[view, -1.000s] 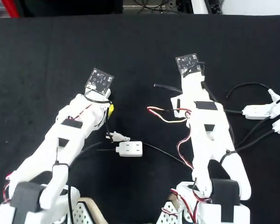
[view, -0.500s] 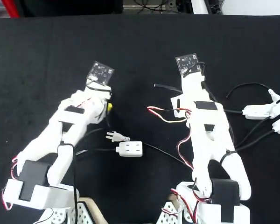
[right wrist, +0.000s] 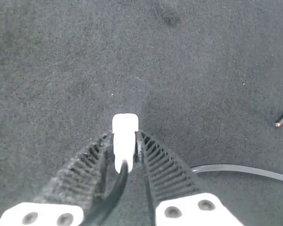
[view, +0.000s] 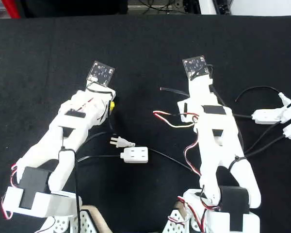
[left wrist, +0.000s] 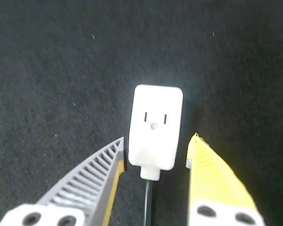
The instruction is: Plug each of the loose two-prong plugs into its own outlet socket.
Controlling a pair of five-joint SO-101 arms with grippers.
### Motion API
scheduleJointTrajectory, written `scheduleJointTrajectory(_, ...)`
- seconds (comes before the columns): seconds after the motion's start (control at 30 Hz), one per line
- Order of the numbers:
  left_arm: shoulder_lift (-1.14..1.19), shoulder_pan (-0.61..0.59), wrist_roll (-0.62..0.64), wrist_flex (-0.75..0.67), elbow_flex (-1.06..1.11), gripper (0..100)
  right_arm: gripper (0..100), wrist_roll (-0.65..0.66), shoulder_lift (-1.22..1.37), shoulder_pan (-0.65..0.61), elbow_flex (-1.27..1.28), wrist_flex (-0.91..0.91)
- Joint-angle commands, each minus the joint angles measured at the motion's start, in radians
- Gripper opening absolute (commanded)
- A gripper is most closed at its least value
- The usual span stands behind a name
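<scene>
on the left side of the desk [view: 39,48], the left arm [view: 72,131] has stretched a little farther out than a second ago. its wrist board sits nearer the far edge and its lower links have swung outward. the left tool [left wrist: 158,137] stands partly open and holds nothing. its grey finger and yellow finger lie on either side of a white outlet socket [left wrist: 155,117], which rests face up on the cloth with its cord running back between them.

the right arm [view: 216,141] has not moved. the right tool [right wrist: 123,136] is closed on a white plug [right wrist: 125,126], with a black cord trailing back between its fingers. between the arms, the loose two-prong plug [view: 121,141] and the second outlet socket [view: 135,155] just beside it lie where they were.

black cloth covers the desk. more white cord ends [view: 276,116] rest at its right edge. beyond the far edge are a red object [view: 12,7] and some cables [view: 160,6].
</scene>
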Motion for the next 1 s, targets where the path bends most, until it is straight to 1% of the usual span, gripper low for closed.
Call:
scheduleJointTrajectory(0.0, -0.005, 0.013, -0.002, -0.176, 0.053, 22, 1.1, 0.009, -0.041, 0.009, -0.004, -0.009)
scheduleJointTrajectory(0.07, -0.005, 0.013, -0.002, -0.157, 0.042, 22, 1.1, 0.009, -0.041, 0.009, -0.004, -0.009)
scheduleJointTrajectory(0.13, 0.002, 0.013, -0.002, -0.097, 0.004, 22, 1.1, 0.009, -0.041, 0.009, -0.004, -0.009)
scheduleJointTrajectory(0.4, 0.173, 0.005, -0.009, 0.075, -0.196, 22, 1.1, 0.009, -0.041, 0.009, -0.002, -0.009)
scheduleJointTrajectory(0.53, 0.190, 0.008, -0.011, 0.089, -0.209, 21, 1.1, 0.009, -0.041, 0.011, -0.002, -0.009)
scheduleJointTrajectory(0.6, 0.190, 0.007, -0.017, 0.089, -0.209, 16, 1.1, 0.009, -0.041, 0.011, -0.002, -0.009)
scheduleJointTrajectory(0.7, 0.190, 0.015, -0.106, 0.095, -0.208, 7, 1.1, 0.009, -0.041, 0.011, -0.002, -0.009)
scheduleJointTrajectory(0.77, 0.189, 0.030, -0.133, 0.109, -0.199, 3, 1.1, 0.009, -0.041, 0.011, -0.002, -0.009)
scheduleJointTrajectory(0.87, 0.146, 0.041, -0.153, 0.184, -0.188, 3, 1.1, 0.023, -0.041, 0.011, -0.002, -0.009)
scheduleJointTrajectory(0.97, 0.052, 0.042, -0.222, 0.276, -0.143, 3, 1.1, 0.034, -0.041, 0.011, 0.005, -0.011)
